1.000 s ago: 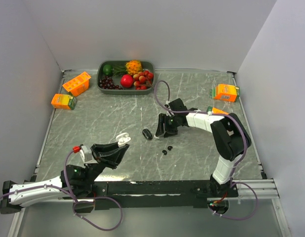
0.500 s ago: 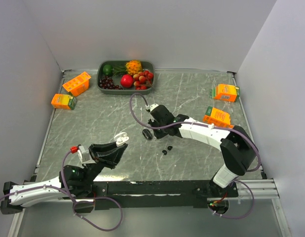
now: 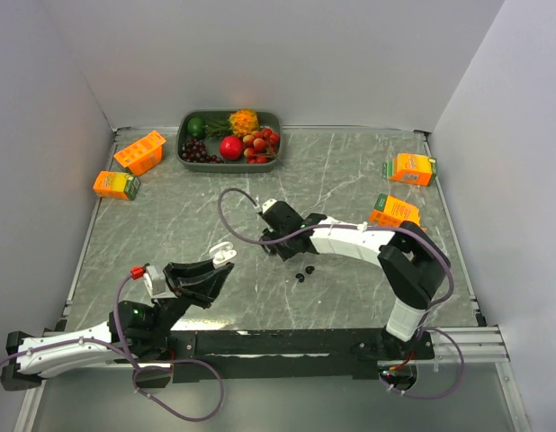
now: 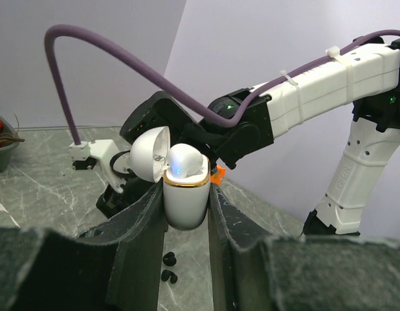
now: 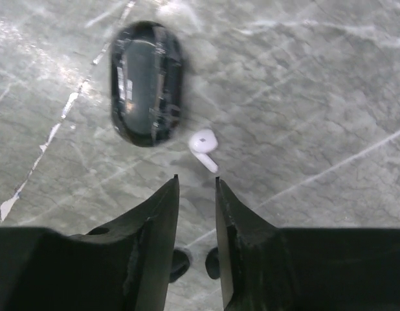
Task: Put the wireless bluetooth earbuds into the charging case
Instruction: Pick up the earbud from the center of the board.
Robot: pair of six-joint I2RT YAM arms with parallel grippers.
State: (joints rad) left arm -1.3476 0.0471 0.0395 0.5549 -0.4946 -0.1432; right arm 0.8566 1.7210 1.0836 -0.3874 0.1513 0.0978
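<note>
The left end effector (image 4: 185, 194) is clenched on the white charging case (image 4: 185, 207) and holds it up off the worktop (image 3: 350, 171), just as it did a second ago. The lid is open and one white earbud (image 4: 184, 162) sits inside. The right end effector (image 5: 196, 184) has moved. A second ago it was off to the right of the black case (image 5: 147, 91), and that case could be seen from above. Now the arm has reached over to the left and hangs above the black case, so the top view can see only part of it now. Its fingers are a little apart and there is nothing between them. The loose white earbud (image 5: 203, 144) lies on the worktop just beside the black case, a little way past the fingertips. The two black earbuds (image 3: 303, 273) lie close together, nearer the arms' bases, in the same spot as before.
</note>
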